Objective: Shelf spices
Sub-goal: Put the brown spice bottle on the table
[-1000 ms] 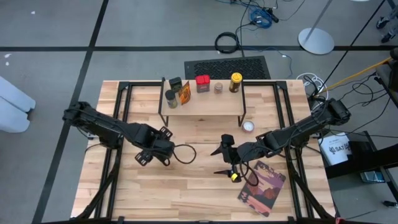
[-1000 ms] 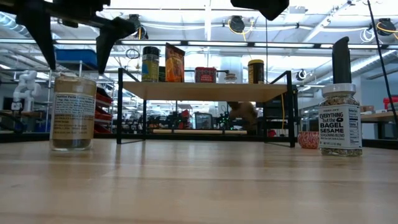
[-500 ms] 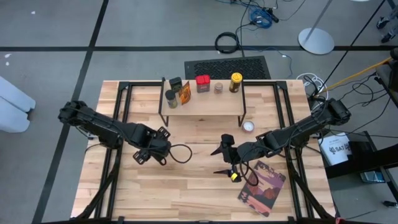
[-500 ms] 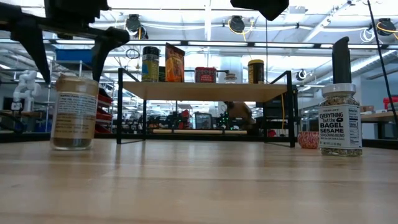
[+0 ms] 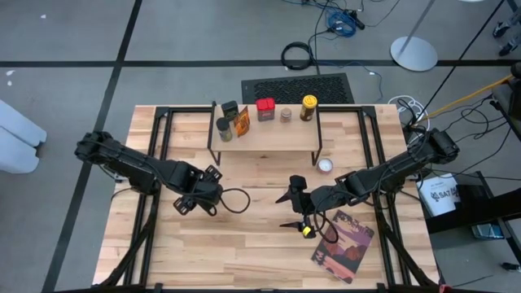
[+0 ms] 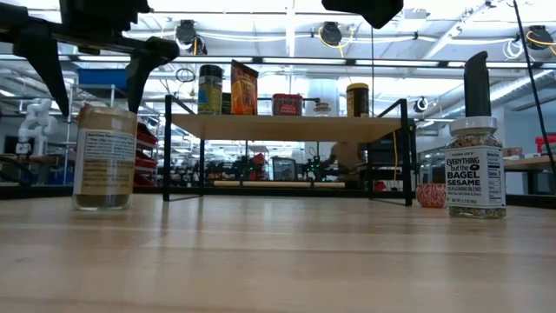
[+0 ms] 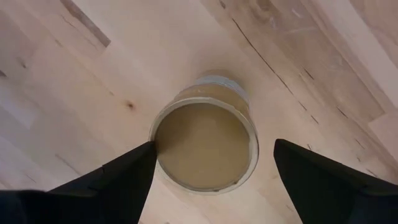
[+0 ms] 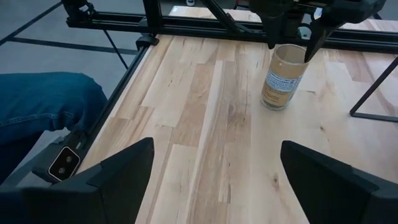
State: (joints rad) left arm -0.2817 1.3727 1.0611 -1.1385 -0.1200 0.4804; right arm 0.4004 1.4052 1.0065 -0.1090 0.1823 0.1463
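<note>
Left gripper (image 5: 198, 198) now shifted left, jaws open astride tan-topped jar (image 7: 206, 140); right gripper (image 5: 295, 203) open mid-frame.

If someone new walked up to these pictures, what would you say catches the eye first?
Probably the left gripper, open and poised straddling a tan-topped jar standing on the table's left half. Next, the shelf at the far edge, carrying a row of spices. The right gripper, open, hangs mid-table beside a purple book.
</note>
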